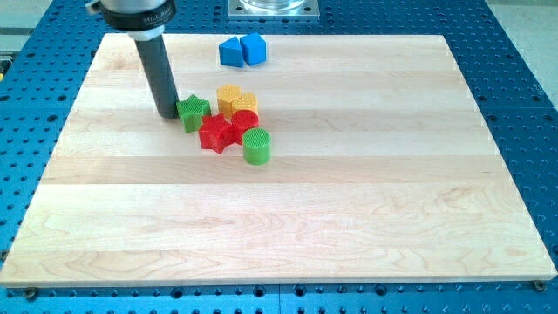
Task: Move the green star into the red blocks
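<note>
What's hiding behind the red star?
Behind the red star, toward the view's top, sit a red cylinder and two yellow blocks. The green star touches its upper left, with my tip beside it. The star meets the cylinder's left side.

The arm is entering from the view's top left, its dark rod hanging nearly upright, leaning slightly toward the view's right. My tip (167,114) is sitting low, seemingly at the surface, though actual contact is hard to judge here.
</note>
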